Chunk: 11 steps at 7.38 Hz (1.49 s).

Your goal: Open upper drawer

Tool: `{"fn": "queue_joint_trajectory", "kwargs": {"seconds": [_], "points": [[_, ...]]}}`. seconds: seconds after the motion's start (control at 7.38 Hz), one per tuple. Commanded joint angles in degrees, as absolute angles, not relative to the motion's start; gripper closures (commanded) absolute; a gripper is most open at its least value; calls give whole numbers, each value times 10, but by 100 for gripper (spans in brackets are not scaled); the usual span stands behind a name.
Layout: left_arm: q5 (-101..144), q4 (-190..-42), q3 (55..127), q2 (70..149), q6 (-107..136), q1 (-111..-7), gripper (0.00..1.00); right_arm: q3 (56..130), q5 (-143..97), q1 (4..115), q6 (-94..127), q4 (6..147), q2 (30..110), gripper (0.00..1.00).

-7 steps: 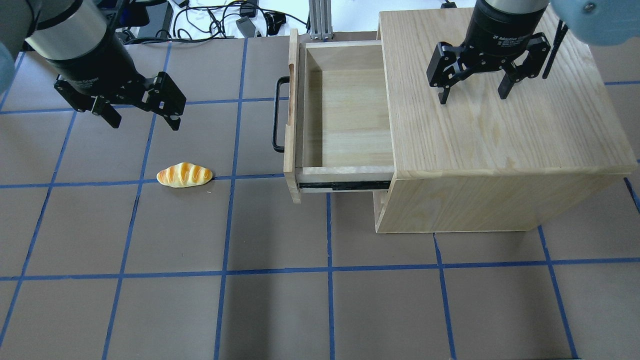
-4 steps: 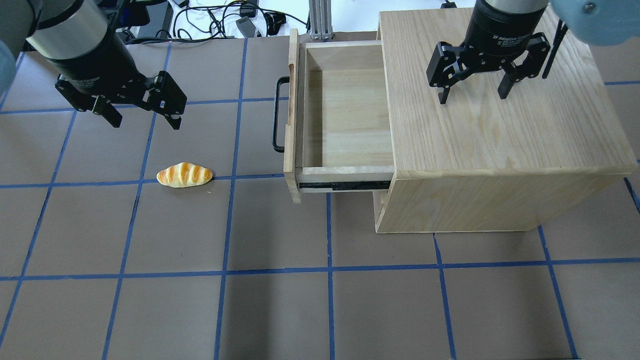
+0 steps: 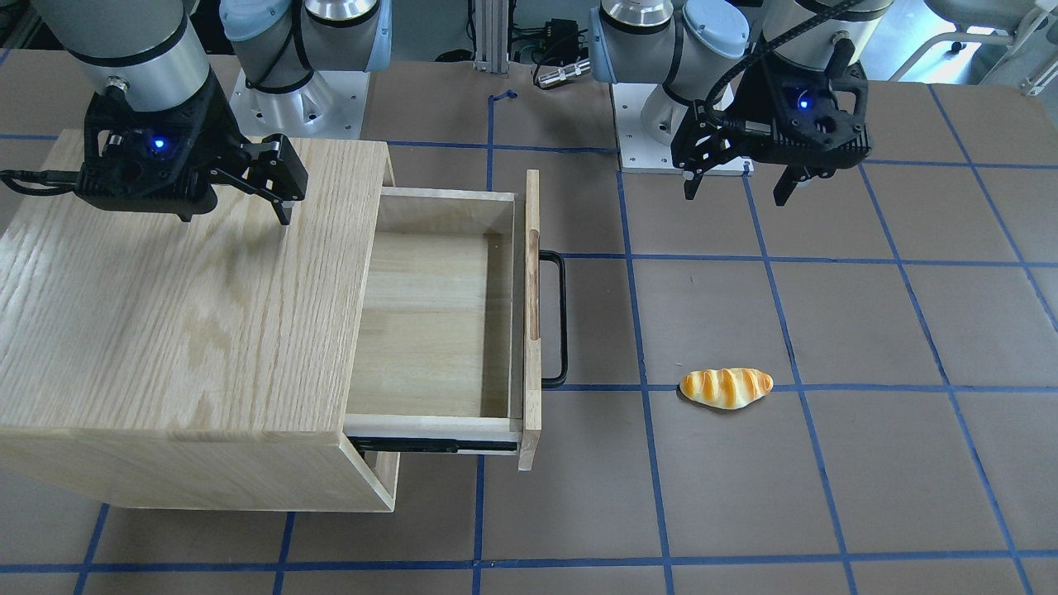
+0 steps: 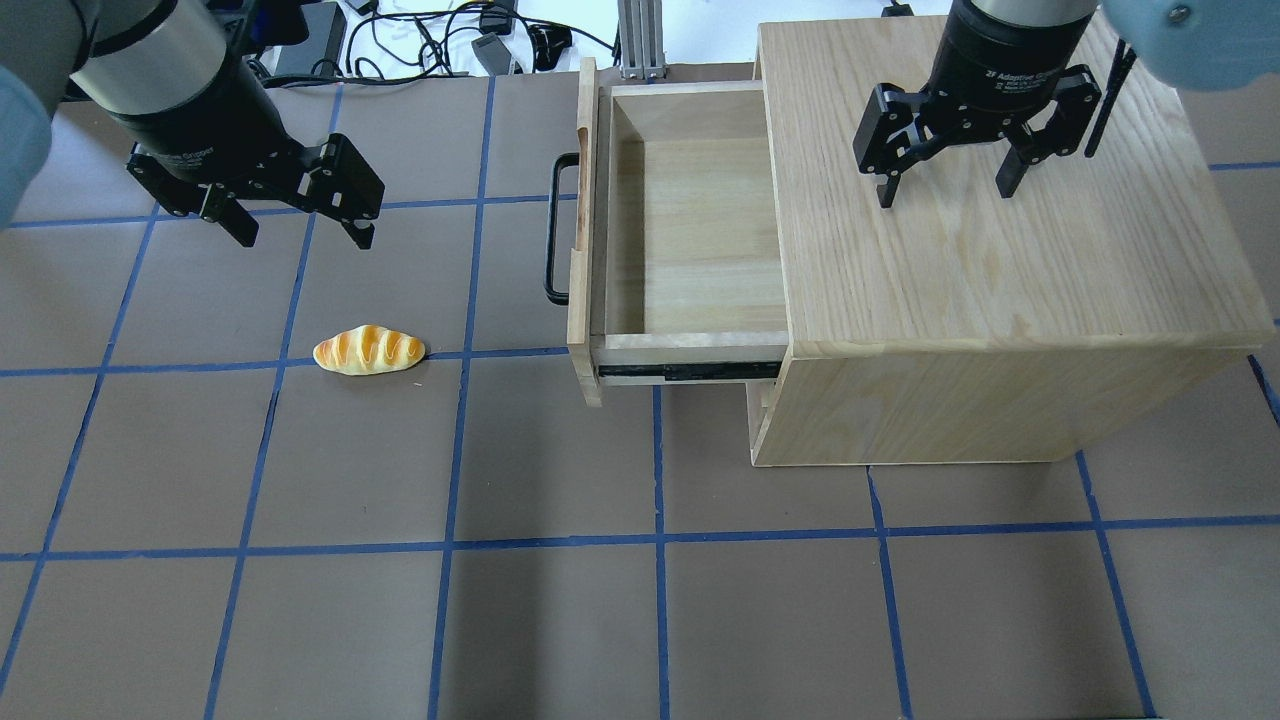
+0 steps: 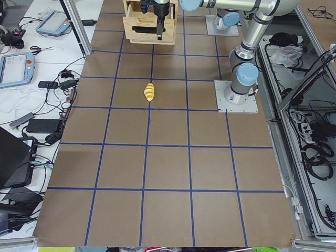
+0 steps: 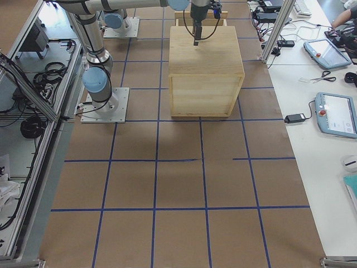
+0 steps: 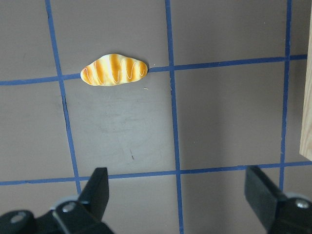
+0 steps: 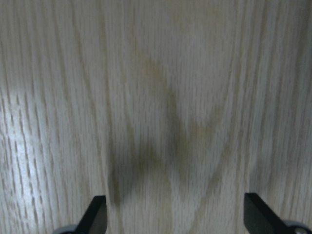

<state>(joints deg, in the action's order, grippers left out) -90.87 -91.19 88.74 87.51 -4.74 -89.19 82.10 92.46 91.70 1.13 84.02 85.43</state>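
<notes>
One change: the left arm [image 4: 185, 95] has slid a little toward the cabinet since the earlier overhead picture; the right arm [image 4: 1000, 50], the drawer and the bread sit as before.
Left jaws: spread wide and empty, hanging over bare worktop [image 4: 550, 620], well apart from the drawer handle; the wrist view shows two black, blocky fingers [image 7: 97, 192] with nothing between them.
Right jaws: equally wide and empty, poised over the cabinet top and casting a soft shadow on the grain.
Upper drawer [image 4: 700, 230]: pulled far out of the cabinet's left-facing side, a shallow box of pale, smooth wood, its floor bare.
Drawer front: thin upright panel, with a darker slot-shaped cutout [image 3: 533, 285] in its top edge.
Handle [image 4: 549, 230]: long black metal bar with rounded corners, standing off the front panel.
Slide rail [image 4: 690, 371]: dark metal strip showing under the drawer's near side.
Cabinet [image 4: 1000, 270]: large, boxy, with strong oak grain on top and a paler side.
Bread roll [image 4: 369, 350]: glossy, oblong, golden with pale stripes, lying on a blue tape line.
Worktop surface: matt brown, crossed by a grid of blue tape [image 4: 550, 545].
</notes>
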Motion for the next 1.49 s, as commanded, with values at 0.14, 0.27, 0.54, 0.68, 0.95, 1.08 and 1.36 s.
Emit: {"fn": "queue_joint_trajectory", "kwargs": {"seconds": [0.14,0.27,0.54,0.68,0.95,1.08,1.36], "points": [[-907,-910,889,878,-47,-893,0,821,925,918,11,840,854,0],[-888,-910,887,878,-47,-893,0,821,925,917,11,840,854,0],[-889,-911,889,871,-49,-893,0,821,925,918,11,840,854,0],[-887,-910,886,875,-49,-893,0,821,925,918,11,840,854,0],[-883,-910,886,875,-48,-894,0,821,925,918,11,840,854,0],[-884,-911,889,875,-48,-894,0,821,925,918,11,840,854,0],[-892,-911,895,869,-49,-893,0,821,925,918,11,840,854,0]]}}
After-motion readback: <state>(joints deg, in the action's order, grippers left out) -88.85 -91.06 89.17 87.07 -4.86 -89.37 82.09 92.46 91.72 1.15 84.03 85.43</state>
